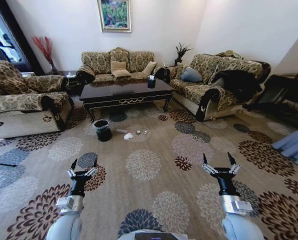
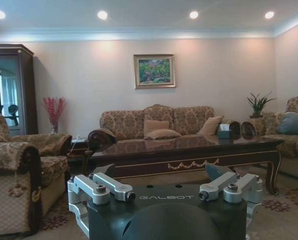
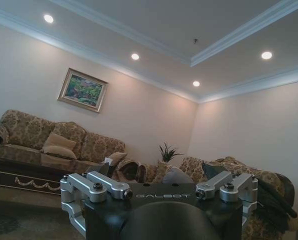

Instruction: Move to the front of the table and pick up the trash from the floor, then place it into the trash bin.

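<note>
The dark wood table (image 1: 126, 91) stands across the room ahead of me, and its gold-trimmed apron faces the left wrist camera (image 2: 189, 150). On the carpet in front of it lies the trash (image 1: 128, 135): a crumpled white paper, a slim bottle and a small silvery piece close together. The black trash bin (image 1: 102, 129) with its clear liner stands just left of the trash. My left gripper (image 1: 83, 166) and right gripper (image 1: 218, 162) are both held low and forward over the carpet, open and empty, far short of the trash.
Patterned sofas (image 1: 120, 66) ring the table on the left, back and right. A dark tissue box sits on the tabletop. A dark jacket (image 1: 237, 82) hangs over the right sofa. Open flowered carpet (image 1: 149, 170) lies between me and the table.
</note>
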### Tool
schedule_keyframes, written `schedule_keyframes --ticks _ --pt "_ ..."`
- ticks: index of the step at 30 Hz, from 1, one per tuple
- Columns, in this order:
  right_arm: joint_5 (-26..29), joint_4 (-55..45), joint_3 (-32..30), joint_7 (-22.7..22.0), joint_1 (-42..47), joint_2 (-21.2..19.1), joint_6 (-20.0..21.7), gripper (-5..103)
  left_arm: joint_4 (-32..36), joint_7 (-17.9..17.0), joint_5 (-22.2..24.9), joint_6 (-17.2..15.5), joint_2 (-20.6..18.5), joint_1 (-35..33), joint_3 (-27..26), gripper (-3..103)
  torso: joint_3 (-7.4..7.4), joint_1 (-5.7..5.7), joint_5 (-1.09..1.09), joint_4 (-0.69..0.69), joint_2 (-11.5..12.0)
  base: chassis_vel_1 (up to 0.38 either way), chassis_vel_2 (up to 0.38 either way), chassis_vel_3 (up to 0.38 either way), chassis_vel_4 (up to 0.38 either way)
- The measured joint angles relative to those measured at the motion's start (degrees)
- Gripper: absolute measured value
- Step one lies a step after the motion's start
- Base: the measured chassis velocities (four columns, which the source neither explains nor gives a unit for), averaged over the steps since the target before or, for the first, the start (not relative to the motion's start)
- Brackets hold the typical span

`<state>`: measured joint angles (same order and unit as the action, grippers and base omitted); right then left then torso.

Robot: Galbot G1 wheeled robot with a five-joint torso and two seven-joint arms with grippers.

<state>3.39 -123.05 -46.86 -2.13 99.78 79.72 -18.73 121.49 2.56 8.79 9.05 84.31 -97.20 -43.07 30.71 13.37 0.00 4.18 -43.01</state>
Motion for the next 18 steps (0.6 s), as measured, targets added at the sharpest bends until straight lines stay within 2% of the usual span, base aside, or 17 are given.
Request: schedule_keyframes --ticks 18 --pt "-0.2 0.5 0.0 -0.4 0.1 -0.3 0.0 100 -0.4 0.0 -1.0 0.2 -0.2 0.2 0.3 100 -2.54 -1.85 0.00 0.00 4.4 0.018 0.020 0.022 0.019"
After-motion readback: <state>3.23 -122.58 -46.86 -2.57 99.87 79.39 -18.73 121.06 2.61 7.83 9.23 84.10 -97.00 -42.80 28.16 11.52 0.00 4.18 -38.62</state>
